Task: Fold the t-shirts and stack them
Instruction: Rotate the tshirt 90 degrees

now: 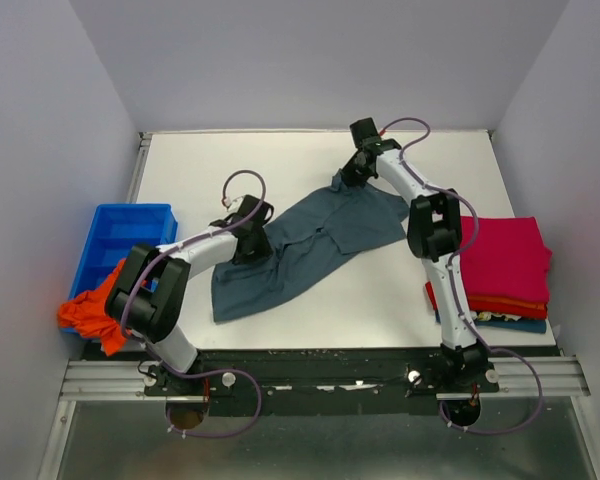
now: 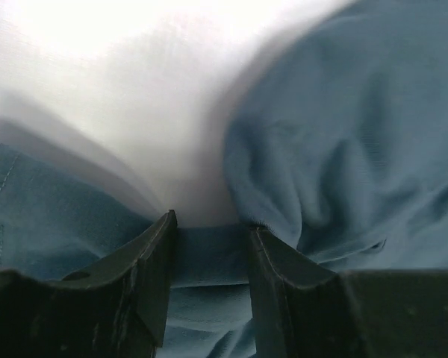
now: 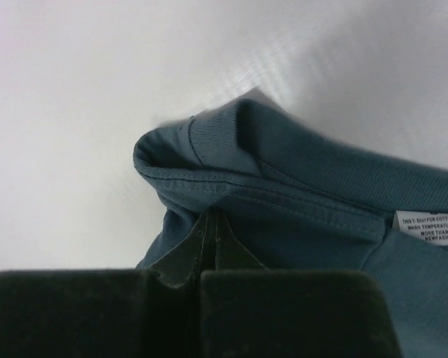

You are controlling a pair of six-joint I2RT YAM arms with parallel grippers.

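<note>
Where the white counter shows bare room along its far edge and near-centre, the slate grey-blue cotton t-shirt sprawls mid-counter. Its long axis runs diagonally, collar toward the far-right corner, hem toward the near-left. A folded magenta-topped shirt stack sits at the right edge. The right hand pinches the collar tight. The left hand, fingers narrowly apart, straddles a fold.
</note>
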